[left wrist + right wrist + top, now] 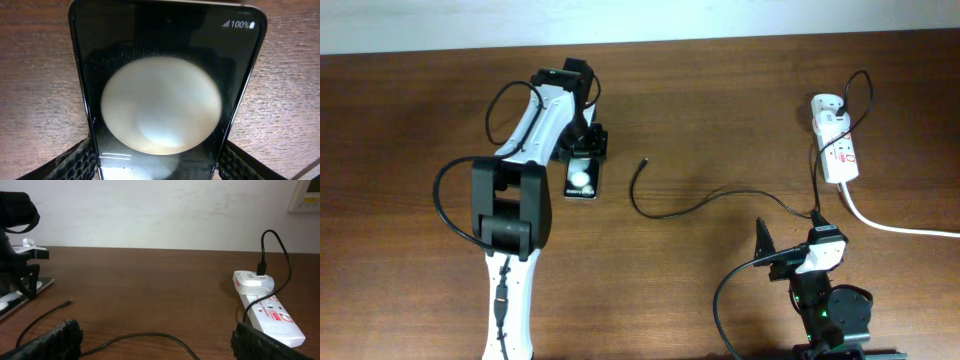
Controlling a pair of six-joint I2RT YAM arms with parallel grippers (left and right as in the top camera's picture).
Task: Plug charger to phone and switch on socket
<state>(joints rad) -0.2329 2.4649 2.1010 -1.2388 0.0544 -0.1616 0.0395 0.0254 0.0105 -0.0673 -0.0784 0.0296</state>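
Note:
The black phone (582,183) lies flat on the table with a white round blob on its screen. It fills the left wrist view (160,100). My left gripper (585,152) has its fingers against both long sides of the phone (157,170). The thin black charger cable (665,213) lies loose, its connector tip (644,160) to the right of the phone and apart from it. Its white plug head (826,104) sits in the white socket strip (842,155). My right gripper (790,238) is wide open and empty over the cable (145,336).
The socket's thick white cord (890,226) runs off to the right edge. The left arm's black cables (450,200) loop beside its body. In the right wrist view the socket (272,317) is ahead to the right and the left gripper (22,272) is far left.

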